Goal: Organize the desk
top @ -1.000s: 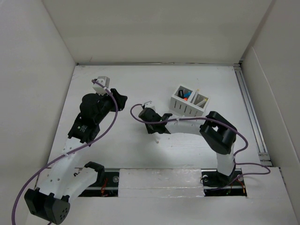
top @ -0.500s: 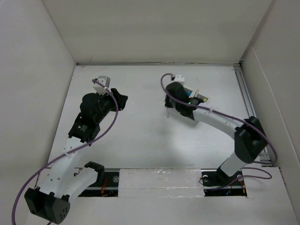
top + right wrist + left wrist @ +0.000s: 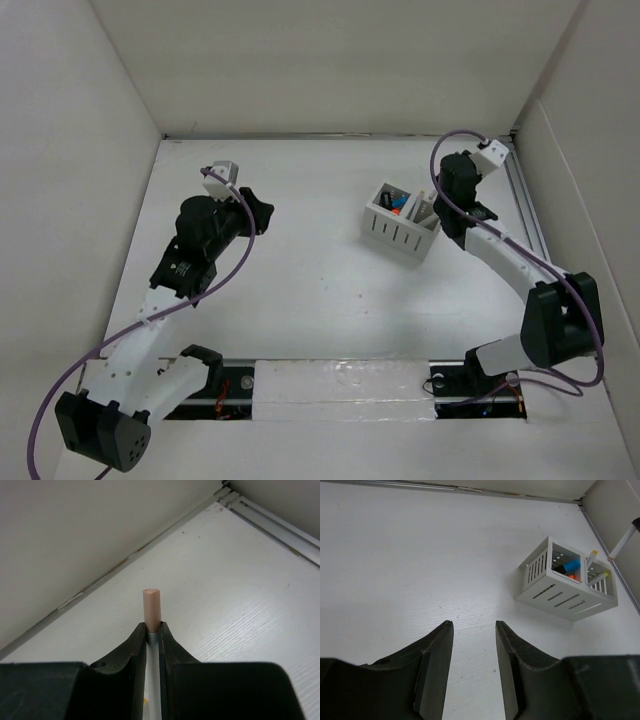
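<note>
The white desk [image 3: 300, 290] carries a small white slotted organizer [image 3: 400, 232] at the back right, also seen in the left wrist view [image 3: 565, 597]. Blue, orange and black items fill one of its compartments, and yellow-tipped pens stand in the other. My right gripper [image 3: 443, 206] hangs just right of the organizer, shut on a white pencil [image 3: 151, 610] with a pink eraser end sticking out past the fingertips. The pencil's shaft [image 3: 426, 206] points down toward the organizer's right compartment. My left gripper [image 3: 474, 625] hovers over the desk's left half, jaws apart, nothing between them.
An aluminium rail [image 3: 530, 230] runs along the desk's right edge, close to the right arm. Upright white wall panels [image 3: 330, 60] enclose the back and both sides. Purple cables loop off both arms.
My right arm has swung with the pencil from the desk's middle to the back right, ending beside the organizer. The left arm has barely moved.
</note>
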{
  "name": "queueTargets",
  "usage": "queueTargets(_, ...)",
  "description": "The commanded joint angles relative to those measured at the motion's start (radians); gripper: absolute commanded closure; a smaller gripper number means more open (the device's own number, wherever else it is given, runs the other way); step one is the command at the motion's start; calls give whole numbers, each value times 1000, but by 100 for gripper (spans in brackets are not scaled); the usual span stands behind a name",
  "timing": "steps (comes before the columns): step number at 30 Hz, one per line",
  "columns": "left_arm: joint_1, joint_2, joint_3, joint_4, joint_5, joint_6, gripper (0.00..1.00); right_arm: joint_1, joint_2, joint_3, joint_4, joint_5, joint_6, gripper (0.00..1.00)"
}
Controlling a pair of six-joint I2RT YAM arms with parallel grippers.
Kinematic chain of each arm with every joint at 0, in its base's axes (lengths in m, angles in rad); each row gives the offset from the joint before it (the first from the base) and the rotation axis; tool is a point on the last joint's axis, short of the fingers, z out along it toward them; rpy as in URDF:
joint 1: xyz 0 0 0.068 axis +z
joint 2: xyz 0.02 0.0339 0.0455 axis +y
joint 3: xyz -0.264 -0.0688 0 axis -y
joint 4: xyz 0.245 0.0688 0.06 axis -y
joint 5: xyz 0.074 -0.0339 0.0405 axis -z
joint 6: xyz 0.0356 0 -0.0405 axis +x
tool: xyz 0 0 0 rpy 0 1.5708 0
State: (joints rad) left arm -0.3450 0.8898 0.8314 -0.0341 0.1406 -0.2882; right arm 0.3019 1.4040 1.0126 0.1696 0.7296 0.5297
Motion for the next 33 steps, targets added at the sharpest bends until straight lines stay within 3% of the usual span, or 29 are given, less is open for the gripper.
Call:
queueTargets(1,-2,14,35,37,-15,12,65,-6,33,11,97,79,-37,93)
queueTargets(9,-2,38,41,37,-9,15,65,59,29,-77,96,125,-27,93)
queueTargets(17,-2,31,40,40,-1,15,65,117,26,-71,-41,168,42,92)
queueTargets(21,-2,32,40,40,1,15,65,152,9,-66,-74,157,52,67)
queueTargets(24,-2,21,35,42,5,15,65,184,-11,-68,-97,179,55,54)
queueTargets(26,-2,14,37,46,-1,15,64,203,-36,-68,-113,175,55,52)
queueTargets(28,-2,18,40,39,4,17,64,245,-117,-71,-114,169,24,39)
queueTargets(33,-2,11,38,48,14,18,60,310,-207,-92,-93,79,-16,39)
